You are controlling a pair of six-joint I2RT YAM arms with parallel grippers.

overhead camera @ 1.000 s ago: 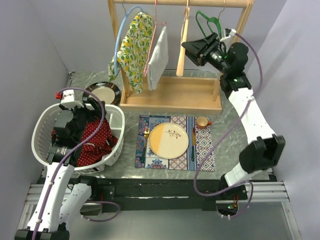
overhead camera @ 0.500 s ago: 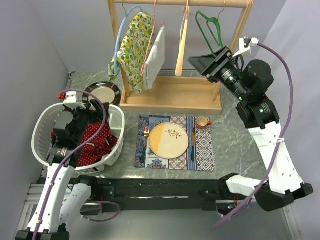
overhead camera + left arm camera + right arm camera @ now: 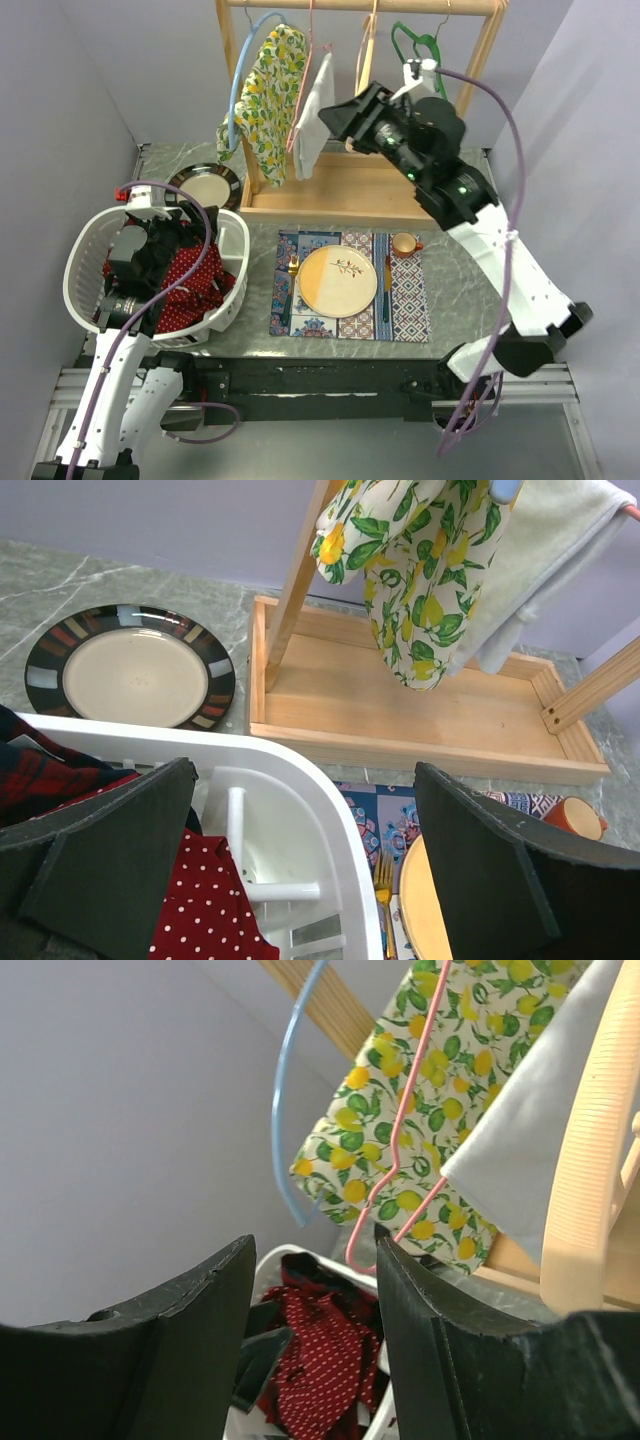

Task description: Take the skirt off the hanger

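Right gripper – raised at the light wooden clothes rack, fingers spread apart with nothing clamped. In the right wrist view the lower bend of the thin pink wire hanger shows in the gap just past the fingertips; contact cannot be told.

Pale grey cloth garment – draped on the pink hanger, just ahead of the right gripper and to the side of its tips. It appears to be the skirt, and it is still on the hanger.

Lemon-print white and green garment – on the light blue curved hanger, beyond the grey garment from the right gripper.

Bare pale wooden hanger – close beside the right gripper's body.

Left gripper – fingers wide apart and holding nothing, poised over the white plastic laundry basket.

Red white-dotted fabric – in the basket, below the left gripper.

Round cream plate with dark striped rim – on the table ahead of the left gripper, beyond the basket rim.
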